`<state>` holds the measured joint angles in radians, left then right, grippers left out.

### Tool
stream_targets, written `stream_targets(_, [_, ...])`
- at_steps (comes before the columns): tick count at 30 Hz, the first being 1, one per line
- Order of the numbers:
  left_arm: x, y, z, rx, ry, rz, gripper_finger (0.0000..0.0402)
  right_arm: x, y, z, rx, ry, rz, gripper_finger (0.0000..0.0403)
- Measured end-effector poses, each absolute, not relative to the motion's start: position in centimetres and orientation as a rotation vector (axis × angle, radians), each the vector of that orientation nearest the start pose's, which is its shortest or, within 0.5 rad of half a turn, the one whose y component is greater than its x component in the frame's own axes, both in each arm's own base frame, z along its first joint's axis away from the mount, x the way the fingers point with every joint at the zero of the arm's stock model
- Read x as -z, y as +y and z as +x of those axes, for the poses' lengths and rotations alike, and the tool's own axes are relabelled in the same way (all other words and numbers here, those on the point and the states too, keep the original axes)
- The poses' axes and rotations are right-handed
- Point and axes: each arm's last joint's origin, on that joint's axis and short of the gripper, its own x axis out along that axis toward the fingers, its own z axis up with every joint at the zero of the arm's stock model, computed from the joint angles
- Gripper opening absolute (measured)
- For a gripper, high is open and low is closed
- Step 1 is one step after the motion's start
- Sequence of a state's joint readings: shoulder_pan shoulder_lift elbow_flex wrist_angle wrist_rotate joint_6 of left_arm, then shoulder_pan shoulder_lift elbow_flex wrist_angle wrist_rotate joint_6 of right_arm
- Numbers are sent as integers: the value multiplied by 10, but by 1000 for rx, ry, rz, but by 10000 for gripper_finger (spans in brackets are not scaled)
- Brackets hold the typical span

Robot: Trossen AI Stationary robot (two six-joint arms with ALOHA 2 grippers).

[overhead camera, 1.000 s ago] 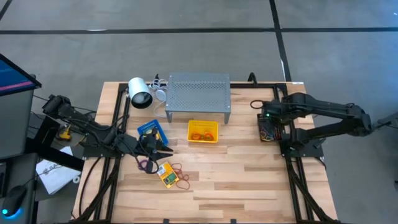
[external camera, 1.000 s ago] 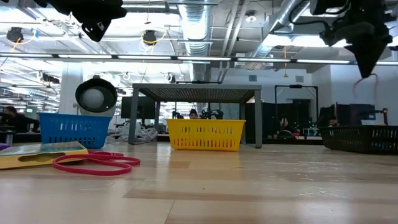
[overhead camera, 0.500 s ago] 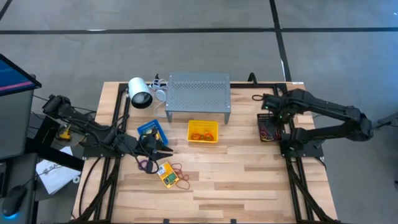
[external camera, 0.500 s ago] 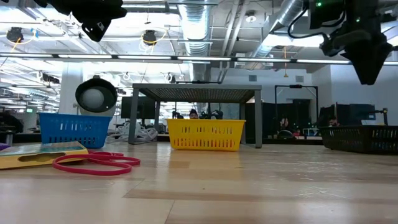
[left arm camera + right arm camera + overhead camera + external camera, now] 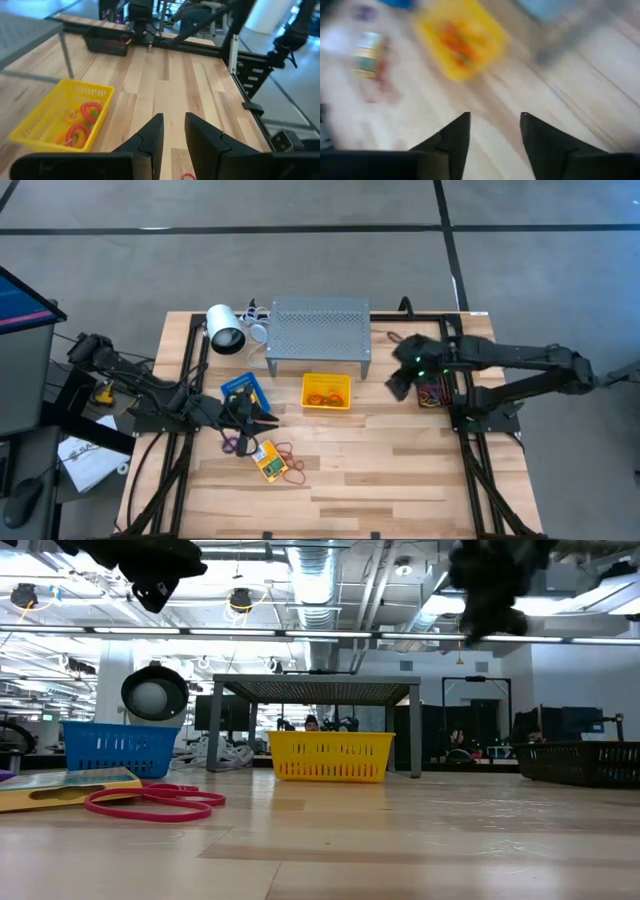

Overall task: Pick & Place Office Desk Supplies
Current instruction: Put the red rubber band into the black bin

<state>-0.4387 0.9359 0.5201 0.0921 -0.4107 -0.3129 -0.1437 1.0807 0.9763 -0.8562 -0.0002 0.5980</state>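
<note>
My right gripper [image 5: 398,383] hangs with fingers apart and empty between the small black mesh bin [image 5: 433,386] and the yellow plastic bin [image 5: 327,391], aimed toward the loose rubber-band loops [image 5: 287,461] and yellow-green crayon box [image 5: 269,463] on the wooden tabletop [image 5: 400,470]; my left gripper [image 5: 262,417] waits above them, fingers narrowly apart and empty.

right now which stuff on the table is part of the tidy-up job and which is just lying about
Job:
- loose rubber bands on the wood
- crayon box beside them
- bands already in the yellow bin
- bands in the black bin

Lying about:
- grey perforated shelf
- white lamp
- blue bin
</note>
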Motion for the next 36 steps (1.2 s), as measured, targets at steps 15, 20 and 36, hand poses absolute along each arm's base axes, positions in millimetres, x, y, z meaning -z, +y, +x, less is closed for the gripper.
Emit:
stream_targets(15, [-218, -67, 182, 103, 655, -570, 76, -225, 50, 303, 32, 861, 340, 77])
stream_targets(20, [-208, -76, 192, 135, 733, -427, 65, -214, 57, 308, 26, 881, 323, 76])
stream_targets(36, [-186, -119, 264, 198, 1019, -184, 69, -210, 59, 308, 83, 887, 284, 76])
